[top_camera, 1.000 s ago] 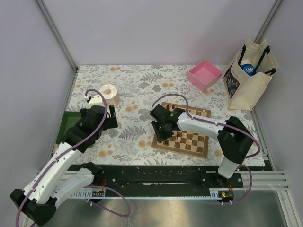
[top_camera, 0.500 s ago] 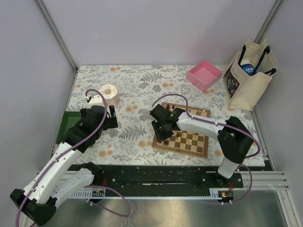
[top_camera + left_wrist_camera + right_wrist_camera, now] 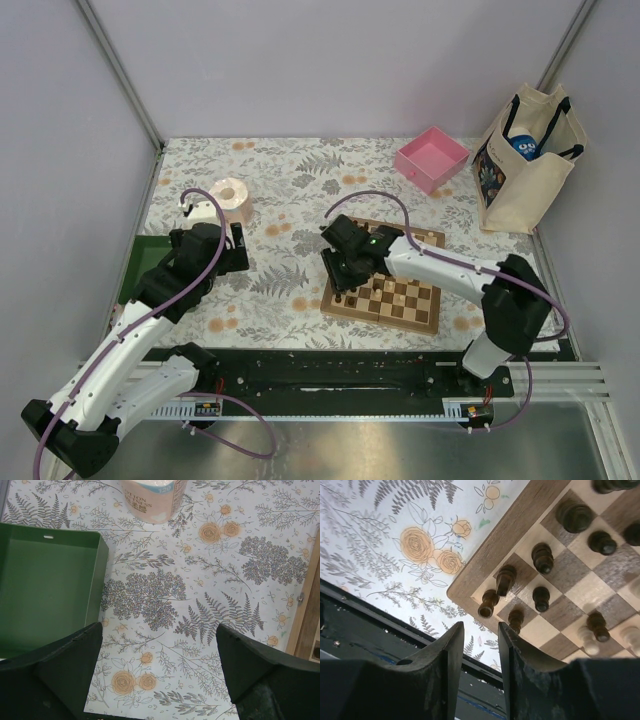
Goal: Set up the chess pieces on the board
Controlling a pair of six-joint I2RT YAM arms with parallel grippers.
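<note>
Right wrist: right claw (image 3: 480, 629) narrowly parted and empty by board (image 3: 492, 547) corner, dark chess pieces (image 3: 542, 557) standing there; next move probably means gripping another loose piece.

Viewed whole table (image 3: 300, 180) from above-behind; its left edge close from left wrist; near-left board (image 3: 492, 550) corner close from right wrist.

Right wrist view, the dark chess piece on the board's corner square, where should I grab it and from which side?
Take the dark corner piece by its rounded head, coming straight down from above. It stands upright and slim, and other dark pieces crowd the neighbouring squares of the board, so a sideways approach would probably knock them.
</note>
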